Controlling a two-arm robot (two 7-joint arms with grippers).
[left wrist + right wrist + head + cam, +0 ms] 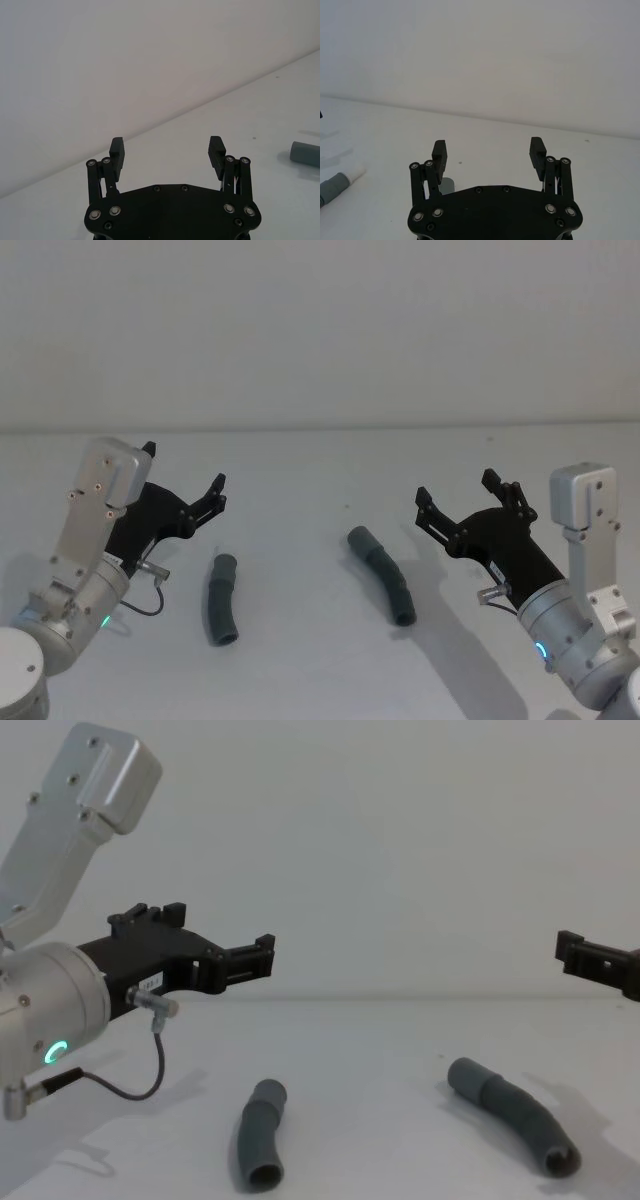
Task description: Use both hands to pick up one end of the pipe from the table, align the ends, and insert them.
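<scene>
Head view: plain matte white table (320,455) takes up the lower two thirds of the frame. Black angular left gripper (184,466), on a thick silver arm (90,525), hangs above the table at centre left, ridged jaws spread wide and grasping nothing. Black angular right gripper (456,487) hangs at centre right, jaws spread the same way, empty. Longer dark grey bent rubbery tube (383,575) lies flat on the table right of centre, near the right gripper and apart from it, with its thicker collar (362,539) at the far end. Shorter dark grey bent rubbery tube (222,598) lies left of centre, below the left gripper's tips and well apart from the longer piece. Right wrist view, lower left: a grey tube end (335,186) rests on the table; cannot tell which piece it is.
</scene>
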